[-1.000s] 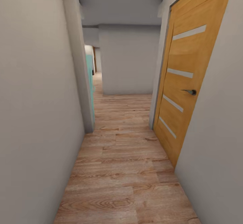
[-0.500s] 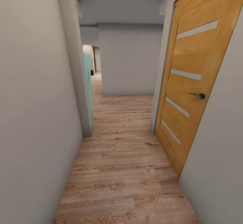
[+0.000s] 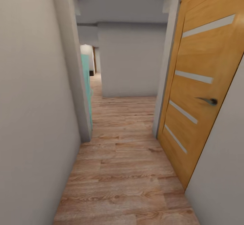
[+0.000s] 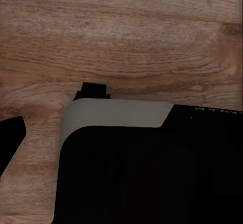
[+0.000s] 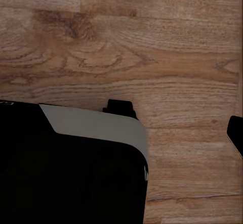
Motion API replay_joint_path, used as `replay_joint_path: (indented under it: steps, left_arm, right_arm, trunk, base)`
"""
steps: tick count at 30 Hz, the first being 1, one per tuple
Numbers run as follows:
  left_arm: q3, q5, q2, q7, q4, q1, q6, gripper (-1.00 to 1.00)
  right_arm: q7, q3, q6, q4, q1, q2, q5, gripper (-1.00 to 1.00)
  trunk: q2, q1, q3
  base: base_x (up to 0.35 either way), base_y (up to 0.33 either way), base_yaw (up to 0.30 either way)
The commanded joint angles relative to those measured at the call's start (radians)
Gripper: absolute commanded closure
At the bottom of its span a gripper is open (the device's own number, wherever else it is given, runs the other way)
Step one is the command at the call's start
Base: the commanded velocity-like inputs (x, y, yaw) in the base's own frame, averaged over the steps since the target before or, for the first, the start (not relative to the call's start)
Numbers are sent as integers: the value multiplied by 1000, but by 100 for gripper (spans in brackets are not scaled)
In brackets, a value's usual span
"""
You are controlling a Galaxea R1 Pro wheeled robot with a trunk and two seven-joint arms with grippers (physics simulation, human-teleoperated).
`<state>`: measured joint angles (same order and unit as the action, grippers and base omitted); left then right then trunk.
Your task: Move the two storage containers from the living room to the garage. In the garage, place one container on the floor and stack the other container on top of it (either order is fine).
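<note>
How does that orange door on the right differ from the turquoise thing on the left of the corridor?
The orange wooden door is large in the head view, near on the right, with pale horizontal strips and a dark handle. The turquoise panel is a plain narrow sliver, farther off, partly hidden behind the left wall corner; no handle is visible on it. Both stand upright beside the wood-plank floor.

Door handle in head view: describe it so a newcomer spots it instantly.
Start at the corridor's right wall, where a big honey-coloured wooden door fills the side of the view. The door handle is a small dark lever beside its third pale stripe, the only dark fitting on it.
</note>
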<state>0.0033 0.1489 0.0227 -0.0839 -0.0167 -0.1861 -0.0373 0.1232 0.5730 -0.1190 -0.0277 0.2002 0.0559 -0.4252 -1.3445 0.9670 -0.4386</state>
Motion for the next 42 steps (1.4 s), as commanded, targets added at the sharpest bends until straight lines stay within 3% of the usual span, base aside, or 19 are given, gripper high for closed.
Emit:
replay_joint_path:
  steps: [1,42]
  left_arm:
    - [0,9,0,-5,1,-1,-3,-100]
    - [-1,7,-1,-5,1,-1,-3,-100]
  right_arm:
    - [1,8,-5,-3,1,1,-9,-100]
    - [0,8,-4,-3,1,2,-13,-100]
  trunk:
    - [0,1,-1]
    - [0,1,-1]
  base:
    - [318,0,0]
    - [318,0,0]
